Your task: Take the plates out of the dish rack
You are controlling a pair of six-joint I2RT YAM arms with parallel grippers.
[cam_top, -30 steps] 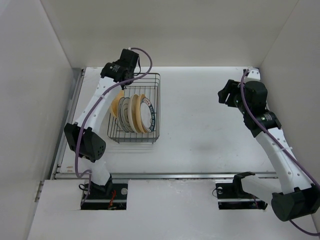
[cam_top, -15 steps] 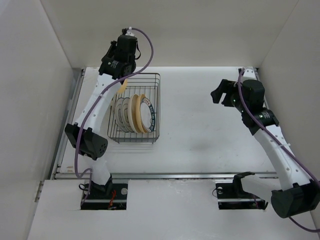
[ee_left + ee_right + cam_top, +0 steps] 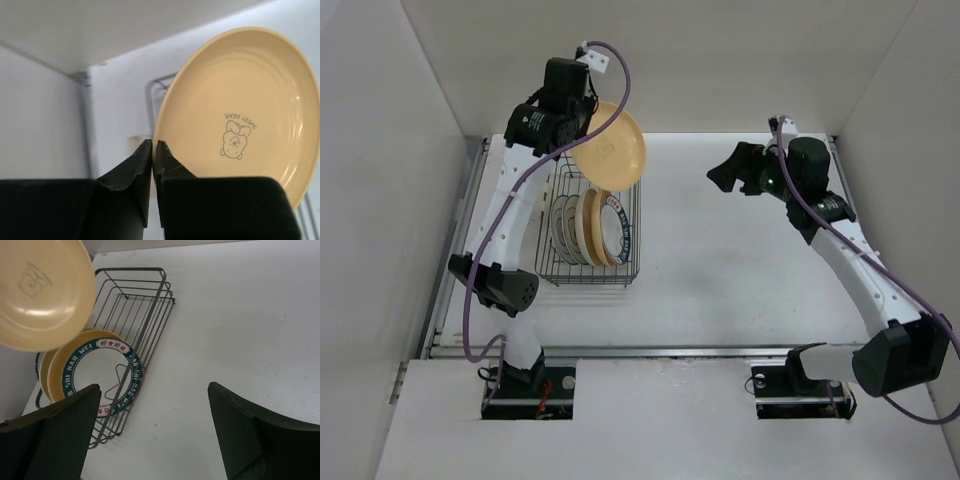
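I see tan bear-print plate (image 3: 235, 115) pinched at its rim by left hand (image 3: 152, 148), now lifted above dish rack (image 3: 585, 276); right hand (image 3: 725, 173) spread wider.

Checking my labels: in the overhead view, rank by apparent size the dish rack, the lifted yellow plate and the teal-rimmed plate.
Largest: dish rack
yellow plate, though raised nearer the camera
teal-rimmed plate, seen edge-on

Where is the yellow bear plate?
Top view, back left: the yellow plate is in the air above the far end of the dish rack, pinched by the left gripper.
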